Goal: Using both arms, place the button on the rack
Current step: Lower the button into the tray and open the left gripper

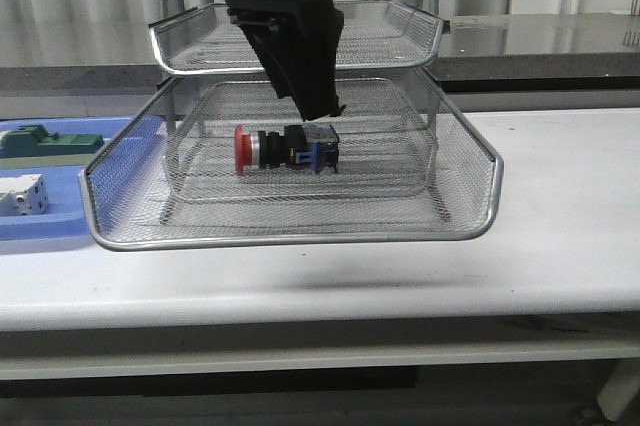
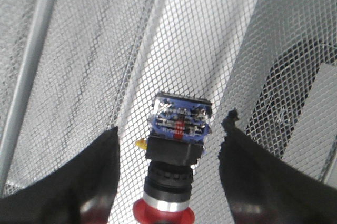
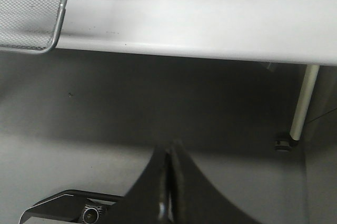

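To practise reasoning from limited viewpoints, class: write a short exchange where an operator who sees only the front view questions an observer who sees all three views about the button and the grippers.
Operator: Is the button gripped?
Observer: No. The left wrist view shows the left gripper open, its fingers clear of the button on both sides.
Operator: And the other arm?
Observer: The right gripper is shut, out past the table edge over the floor, away from the rack.
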Controlling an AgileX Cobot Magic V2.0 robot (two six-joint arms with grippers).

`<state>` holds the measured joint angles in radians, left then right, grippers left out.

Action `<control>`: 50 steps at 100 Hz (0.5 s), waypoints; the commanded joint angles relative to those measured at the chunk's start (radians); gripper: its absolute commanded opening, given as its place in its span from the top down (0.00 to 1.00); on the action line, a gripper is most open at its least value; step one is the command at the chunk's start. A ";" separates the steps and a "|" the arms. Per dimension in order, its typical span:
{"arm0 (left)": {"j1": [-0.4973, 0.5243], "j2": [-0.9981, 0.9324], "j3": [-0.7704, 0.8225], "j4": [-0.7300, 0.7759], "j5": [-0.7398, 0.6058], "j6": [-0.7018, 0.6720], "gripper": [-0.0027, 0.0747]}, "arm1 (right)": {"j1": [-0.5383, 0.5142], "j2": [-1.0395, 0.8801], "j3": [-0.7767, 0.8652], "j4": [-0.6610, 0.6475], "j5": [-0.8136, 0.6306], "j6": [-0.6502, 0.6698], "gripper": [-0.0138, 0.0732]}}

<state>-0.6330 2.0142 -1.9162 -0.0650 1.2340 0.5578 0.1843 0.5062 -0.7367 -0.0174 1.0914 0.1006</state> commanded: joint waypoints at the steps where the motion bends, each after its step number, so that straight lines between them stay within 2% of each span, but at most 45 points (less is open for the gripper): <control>1: -0.005 -0.091 -0.037 -0.021 0.036 -0.046 0.44 | -0.003 0.004 -0.024 -0.008 -0.054 -0.001 0.92; 31: 0.013 -0.237 -0.037 -0.019 0.036 -0.107 0.44 | -0.003 0.004 -0.024 -0.008 -0.054 -0.001 0.92; 50: 0.063 -0.335 -0.017 -0.015 0.036 -0.154 0.45 | -0.003 0.004 -0.024 -0.008 -0.054 -0.001 0.92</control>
<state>-0.5969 1.7745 -1.9176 -0.0673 1.2497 0.4419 0.1843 0.5062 -0.7367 -0.0174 1.0914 0.1006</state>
